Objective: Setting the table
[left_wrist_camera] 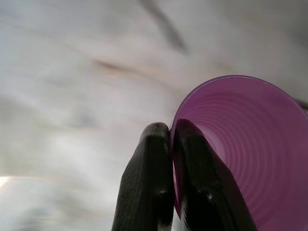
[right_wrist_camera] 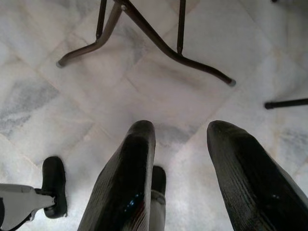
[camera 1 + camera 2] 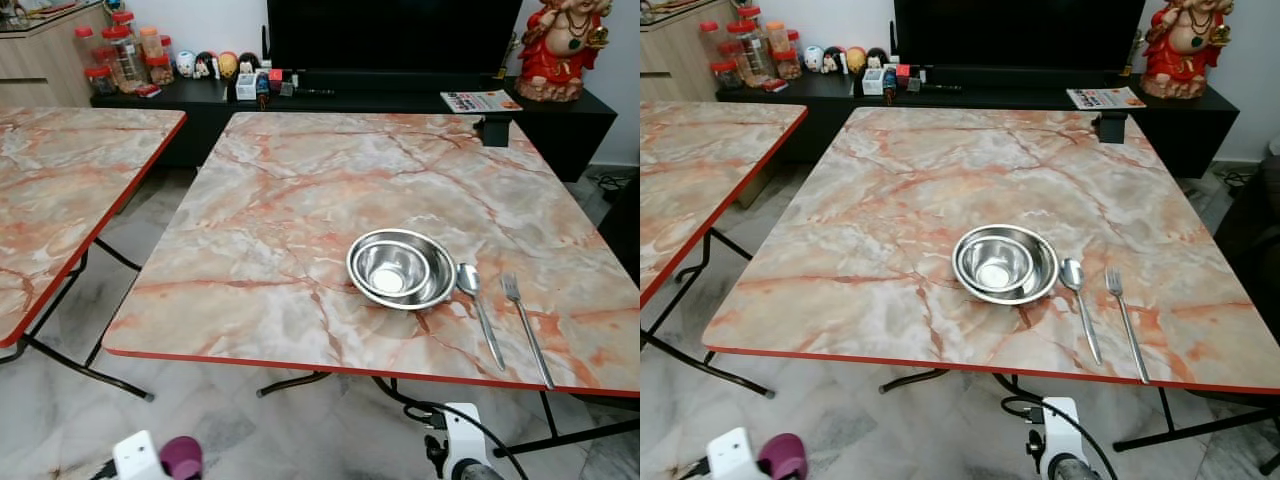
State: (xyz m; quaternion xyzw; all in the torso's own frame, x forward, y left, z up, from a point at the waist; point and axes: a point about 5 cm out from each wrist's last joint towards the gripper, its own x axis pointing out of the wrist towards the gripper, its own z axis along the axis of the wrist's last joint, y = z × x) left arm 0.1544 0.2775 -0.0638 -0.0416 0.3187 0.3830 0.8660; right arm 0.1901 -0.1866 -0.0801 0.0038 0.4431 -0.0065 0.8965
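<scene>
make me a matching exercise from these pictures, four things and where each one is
Things:
1. purple cup
2. spoon
3. fork
4. steel bowls

Places:
A. nested on the marble table, left of the cutlery
B. nearest the table's right edge
C. pinched at its rim by the left tool
D. between the bowls and the fork

Pairs: 1-C, 2-D, 3-B, 4-A

Left hand [image 1: 171, 144] pinched shut low; right hand [image 2: 180, 144] hangs spread.
</scene>
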